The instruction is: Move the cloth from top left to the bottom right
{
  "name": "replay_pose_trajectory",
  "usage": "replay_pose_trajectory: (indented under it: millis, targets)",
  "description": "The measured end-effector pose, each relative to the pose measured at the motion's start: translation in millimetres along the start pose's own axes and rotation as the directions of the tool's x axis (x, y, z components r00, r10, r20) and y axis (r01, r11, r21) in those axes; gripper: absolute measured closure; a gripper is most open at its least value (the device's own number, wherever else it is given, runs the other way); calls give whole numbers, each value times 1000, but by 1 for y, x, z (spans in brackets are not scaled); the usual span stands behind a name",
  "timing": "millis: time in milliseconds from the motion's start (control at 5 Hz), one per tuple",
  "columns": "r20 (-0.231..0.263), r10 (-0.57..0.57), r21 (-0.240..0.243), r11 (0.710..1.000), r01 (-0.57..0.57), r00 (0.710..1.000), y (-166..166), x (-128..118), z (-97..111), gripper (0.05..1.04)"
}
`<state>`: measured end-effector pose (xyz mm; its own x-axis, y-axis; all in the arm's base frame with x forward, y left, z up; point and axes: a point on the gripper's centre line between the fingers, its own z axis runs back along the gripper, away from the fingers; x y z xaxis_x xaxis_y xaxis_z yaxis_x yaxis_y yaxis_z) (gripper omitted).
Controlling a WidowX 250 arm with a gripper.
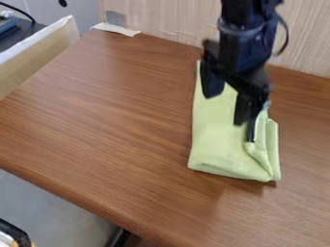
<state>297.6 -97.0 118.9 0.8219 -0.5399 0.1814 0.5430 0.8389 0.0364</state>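
The black gripper (226, 107) hangs over the light green cloth (219, 147), right of the view's centre. Its two fingers stand apart, one over the cloth's left part and the other further right and lower. A thin dark tip below the right-hand finger meets the cloth beside a raised fold along its right side. The cloth lies folded into a long shape on the brown table, from near the back wall toward the front. The arm hides part of its upper end.
The wooden table (109, 120) has its front edge running from the left down to the bottom middle. A pale wall panel (174, 19) stands behind it. A torn white paper piece (116, 29) lies at the back left corner, near a box edge (38, 53).
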Motion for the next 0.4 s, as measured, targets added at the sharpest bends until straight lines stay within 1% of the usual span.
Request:
replay_pose_trajectory:
  millis: [200,400]
  targets:
    - [50,-32,-28,999,34,998,-3,-1,23,84]
    - [61,-34,-24,999,35,998,-2,0,27,84]
